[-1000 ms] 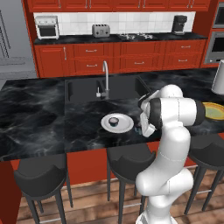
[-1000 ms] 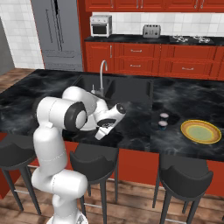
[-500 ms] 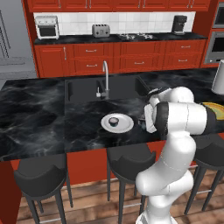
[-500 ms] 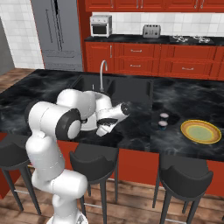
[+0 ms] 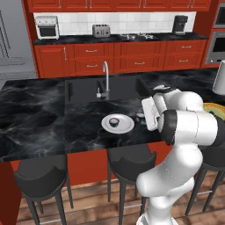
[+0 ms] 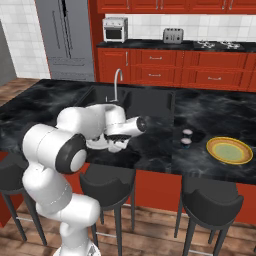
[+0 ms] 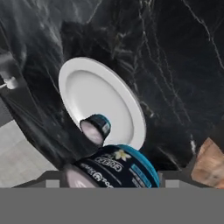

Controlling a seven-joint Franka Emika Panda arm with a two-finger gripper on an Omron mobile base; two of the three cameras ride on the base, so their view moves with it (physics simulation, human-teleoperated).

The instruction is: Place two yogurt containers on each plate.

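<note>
The white plate [image 5: 124, 127] lies on the black island counter in front of the sink, and one yogurt container [image 5: 114, 121] stands on it. My gripper [image 5: 141, 118] hangs at the plate's right edge, shut on a second yogurt container [image 7: 119, 167], which looms large and close in the hand view, above the plate [image 7: 109, 96] and the cup on it [image 7: 95, 128]. Two more yogurt containers [image 6: 187, 133] [image 6: 185, 142] stand side by side on the counter, left of the yellow plate [image 6: 229, 150]. That plate holds nothing.
The sink basin [image 5: 105, 88] with its faucet [image 5: 106, 74] lies just behind the white plate. Dark bar stools [image 5: 129, 160] stand along the counter's near edge. A pale object [image 5: 219, 79] stands on the counter at the far right.
My arm's elbow has swung to the right. The hand has stayed by the white plate's right edge with the container in it.
</note>
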